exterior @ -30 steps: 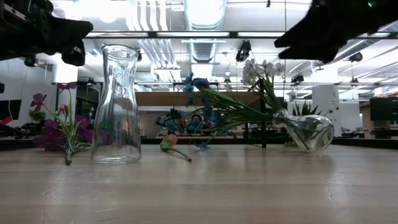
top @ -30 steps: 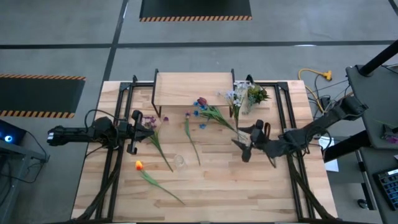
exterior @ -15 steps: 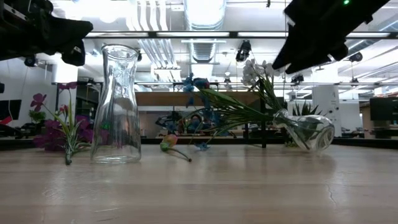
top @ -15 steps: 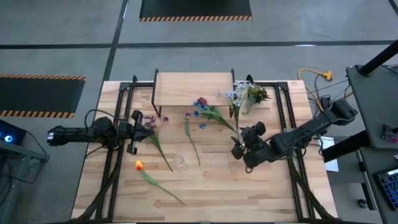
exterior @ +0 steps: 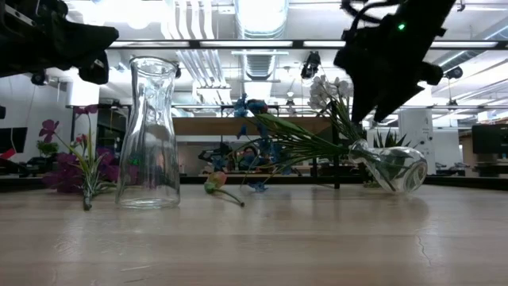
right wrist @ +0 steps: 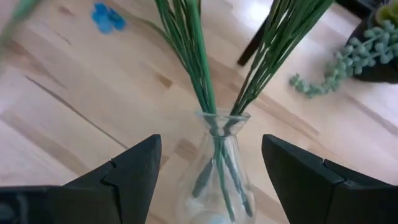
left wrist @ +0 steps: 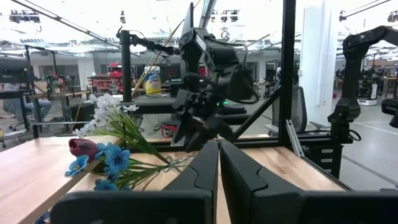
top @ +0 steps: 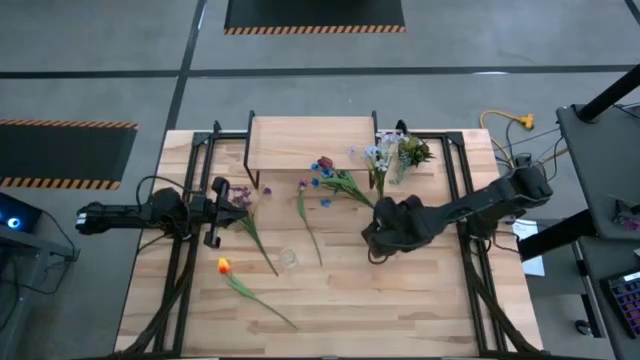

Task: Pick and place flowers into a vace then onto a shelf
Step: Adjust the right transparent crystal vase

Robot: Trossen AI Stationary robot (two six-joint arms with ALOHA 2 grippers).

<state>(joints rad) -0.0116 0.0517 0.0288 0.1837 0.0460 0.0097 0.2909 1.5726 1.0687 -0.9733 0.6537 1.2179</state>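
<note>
Right hand (right wrist: 208,180): fingers spread wide, above a tipped glass vase (right wrist: 217,168); its base is cut off.
Left hand (left wrist: 217,180): closed, empty.

Bare tabletop (top: 400,290) lies open along the near edge; mid-table, a tipped glass vase (exterior: 393,168) with stems fanning toward the shelf (top: 310,140), an upright empty vase (exterior: 151,135) and loose flowers (top: 250,235) block passage.
</note>
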